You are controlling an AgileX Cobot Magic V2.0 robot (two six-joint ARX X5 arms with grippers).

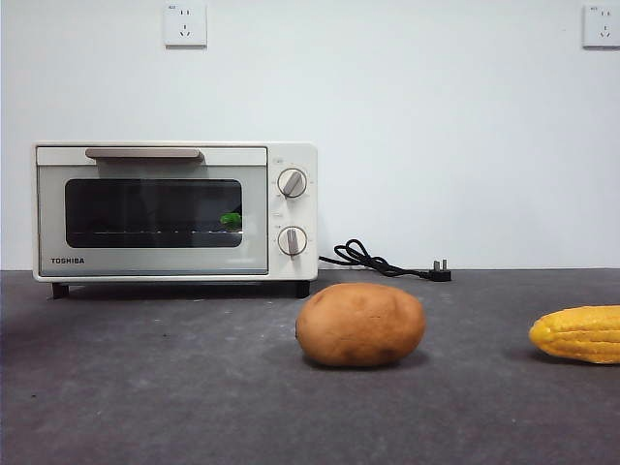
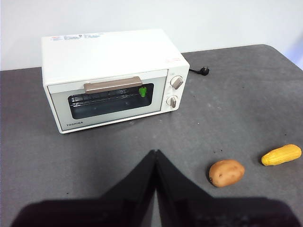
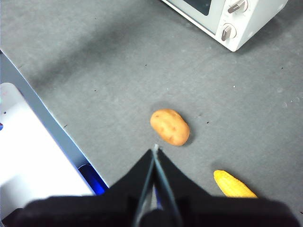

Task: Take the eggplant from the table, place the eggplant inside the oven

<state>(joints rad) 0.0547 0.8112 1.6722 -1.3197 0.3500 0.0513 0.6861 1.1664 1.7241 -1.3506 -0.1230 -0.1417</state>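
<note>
Eggplant [image 1: 231, 220] lies inside shut oven [image 1: 174, 211], green cap behind glass | left hand [image 2: 155, 153], right hand [image 3: 155, 150] together, empty, above counter [image 1: 194, 387] | keep both clear of potato [image 1: 360, 325].

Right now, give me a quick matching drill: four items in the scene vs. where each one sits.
Column 1:
1. eggplant
2. potato
3. corn cob
4. plug

Column 2:
A. on the table between oven and corn
B. inside the oven, behind the closed glass door, near the knobs
C. at the cord's end, on the table, not in a socket
D. on the table, farthest from the oven

Pairs: 1-B, 2-A, 3-D, 4-C
</note>
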